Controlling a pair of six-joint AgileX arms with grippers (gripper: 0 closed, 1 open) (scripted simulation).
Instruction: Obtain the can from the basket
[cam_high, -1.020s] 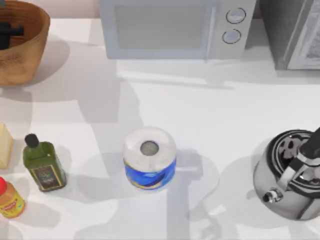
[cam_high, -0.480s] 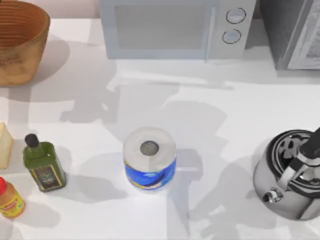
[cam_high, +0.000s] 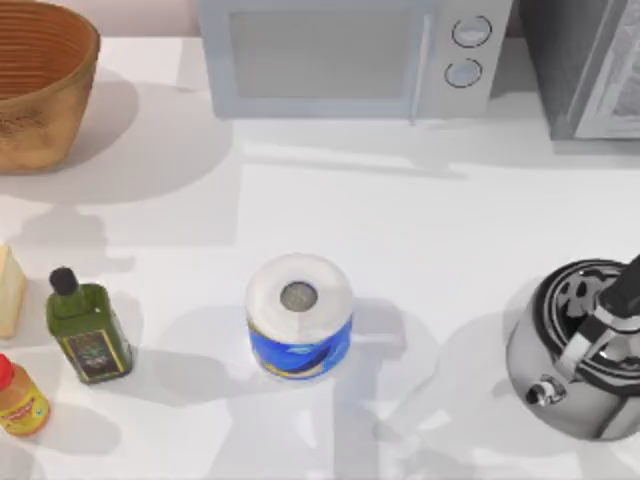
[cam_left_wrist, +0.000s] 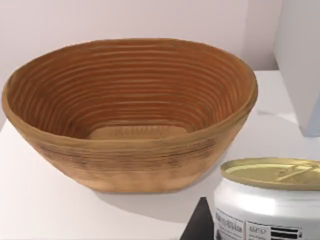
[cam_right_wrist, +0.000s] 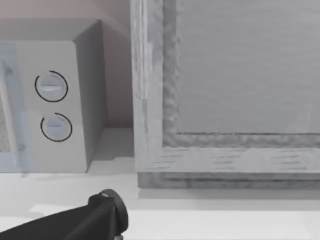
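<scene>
So the white table (cam_high: 420, 220) had the usual clutter on it. The microwave (cam_high: 340, 60) sat along the back, and the wicker basket (cam_high: 85, 45) was parked in the far left corner. On the right there was a steel kettle (cam_high: 575, 350), and the blue-wrapped paper roll (cam_high: 299, 315) stood about in the middle. An olive oil bottle (cam_high: 88, 335) and a little orange bottle with a red cap (cam_high: 20, 398) were down the left side.

The can (cam_left_wrist: 270, 200) was the interesting bit. In the left wrist view it sat right up against the camera, gold lid up. It was clear of the basket's wall and outside the rim, and the basket floor behind it was bare. A dark sliver of finger (cam_left_wrist: 199, 227) showed just beside it, so the left gripper (cam_left_wrist: 250, 232) looked clamped on the can, though the far side of the grip was hidden.

The right arm was idle, with its wrist view facing the microwave's dials and a grey cabinet at the back right.

Going by that, the lift-out looked basically done and the robot was in the carry-away step. The next move would call for keeping the squeeze steady and the can upright. It would then need a bare patch of table well apart from the bottles to set the can down on.
</scene>
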